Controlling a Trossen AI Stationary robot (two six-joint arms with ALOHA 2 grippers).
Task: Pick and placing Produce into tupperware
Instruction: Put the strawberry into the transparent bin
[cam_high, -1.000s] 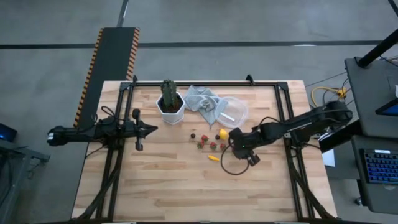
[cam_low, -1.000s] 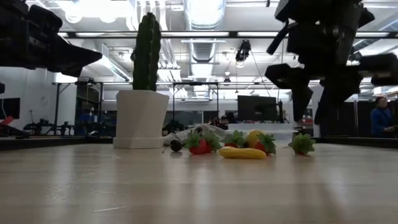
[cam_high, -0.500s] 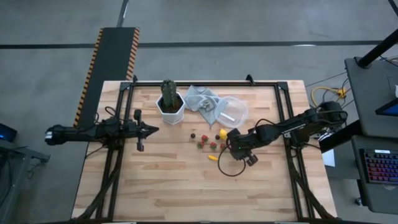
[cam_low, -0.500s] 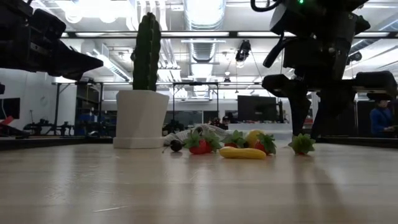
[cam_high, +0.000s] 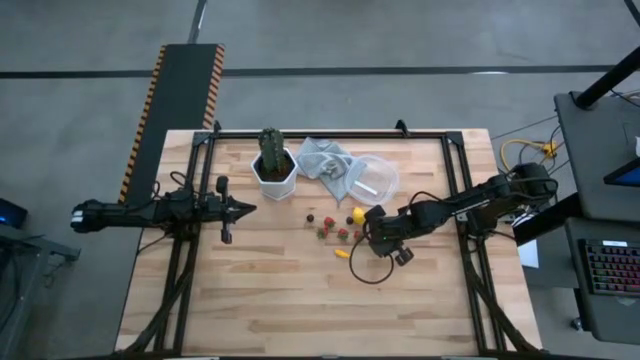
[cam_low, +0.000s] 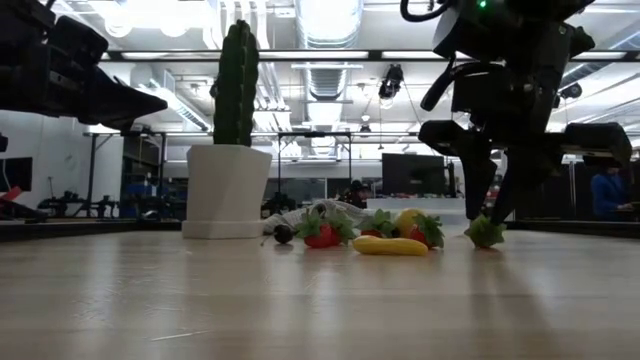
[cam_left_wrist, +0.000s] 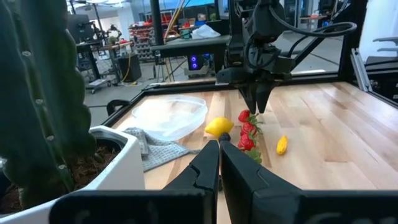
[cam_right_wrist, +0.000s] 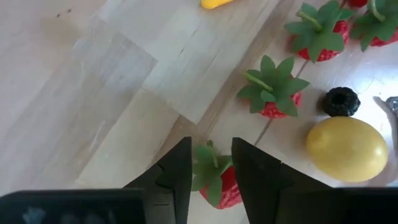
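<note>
On the light wooden slatted table (cam_high: 260, 290), the tall green cactus in its white hexagonal pot (cam_high: 272, 167) serves as the landmark. Just beside the pot, on the side toward the right arm, lies a crumpled light grey cloth (cam_high: 328, 160), and touching the far edge of that cloth sits the small round see-through plastic tupperware (cam_high: 372, 178), which looks empty. The produce is scattered on the bare wood between the pot and the right arm, a little nearer the front of the table than the pot: a small yellow lemon-like piece (cam_right_wrist: 346, 149), two tiny dark berries (cam_right_wrist: 341, 101), several red strawberry-like pieces with green leaves (cam_right_wrist: 275, 94), and a small yellow-orange elongated piece (cam_high: 343, 254) lying farthest from the pot. The right end effector (cam_right_wrist: 209, 163) is lowered over the strawberry nearest the right arm (cam_right_wrist: 215, 182), its two dark fingers (cam_right_wrist: 255, 167) standing apart on either side of the fruit and close against its leaves, not yet visibly clamped; in the low view its fingertips reach down to that strawberry (cam_low: 485, 232) on the table. The left end effector (cam_left_wrist: 219, 168) hangs above the table on the opposite side of the pot, well apart from the produce, with its fingers pressed together on nothing.
</note>
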